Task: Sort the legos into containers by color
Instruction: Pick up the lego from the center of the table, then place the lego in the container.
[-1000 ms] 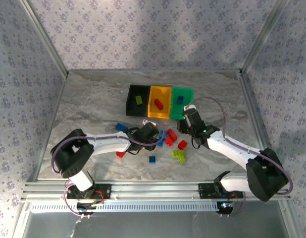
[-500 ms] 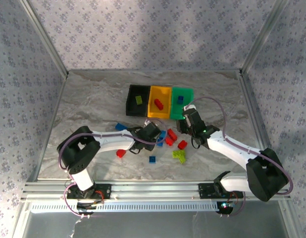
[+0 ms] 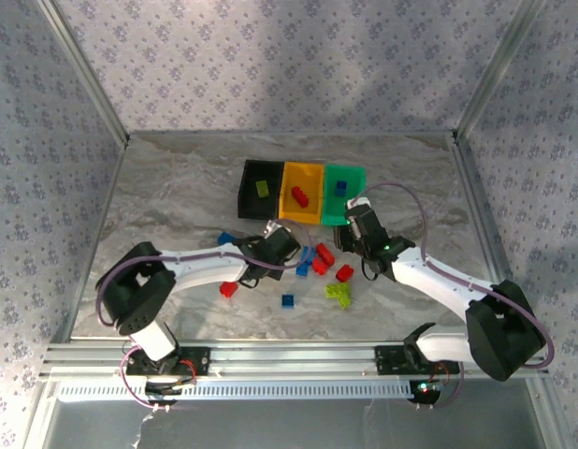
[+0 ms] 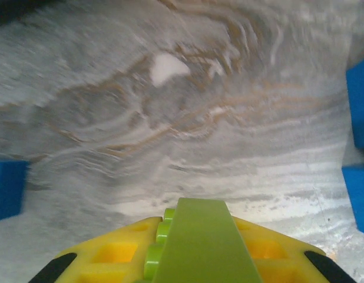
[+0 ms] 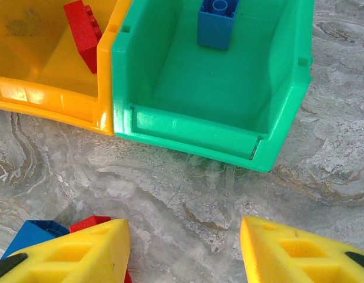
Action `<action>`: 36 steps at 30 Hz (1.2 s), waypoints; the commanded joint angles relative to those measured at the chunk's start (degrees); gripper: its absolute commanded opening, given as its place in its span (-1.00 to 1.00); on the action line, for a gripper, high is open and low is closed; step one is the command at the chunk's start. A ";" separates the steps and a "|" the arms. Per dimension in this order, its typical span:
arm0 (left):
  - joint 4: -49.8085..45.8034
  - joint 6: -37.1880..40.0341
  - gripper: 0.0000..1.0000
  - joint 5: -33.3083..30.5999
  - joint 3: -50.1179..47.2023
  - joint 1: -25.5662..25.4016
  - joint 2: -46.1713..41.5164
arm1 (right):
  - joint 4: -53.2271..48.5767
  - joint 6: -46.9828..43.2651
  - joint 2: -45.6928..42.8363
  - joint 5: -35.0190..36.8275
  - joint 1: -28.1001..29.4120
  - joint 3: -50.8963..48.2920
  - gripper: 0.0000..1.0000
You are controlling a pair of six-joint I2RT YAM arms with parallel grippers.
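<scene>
Currently the left gripper (image 4: 194, 259) is clenched on a lime green plastic toy brick (image 4: 199, 236) over the marbled tabletop (image 4: 188, 118), in front and to the left of the green rectangular plastic bin (image 5: 188, 127). The right gripper (image 5: 185, 236) is released, its jaws standing apart, just in front of that bin. One blue brick (image 5: 217, 23) lies inside the bin. Loose red, blue and lime bricks (image 3: 321, 259) lie in front of it.

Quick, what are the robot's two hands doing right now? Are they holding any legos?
Left gripper: closed on a lime green lego.
Right gripper: open, holding nothing.
</scene>
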 commanded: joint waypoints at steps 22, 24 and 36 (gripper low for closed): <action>-15.93 14.01 -0.38 -2.95 36.60 21.83 16.55 | -2.53 0.50 -3.44 0.46 0.29 0.17 0.09; -18.29 14.22 -0.30 -4.56 39.24 21.82 18.04 | -2.27 0.49 -4.12 0.47 0.29 -0.29 0.09; -11.04 11.97 -0.08 2.56 29.17 21.82 10.89 | -2.06 0.70 -2.48 -0.28 0.19 0.10 0.09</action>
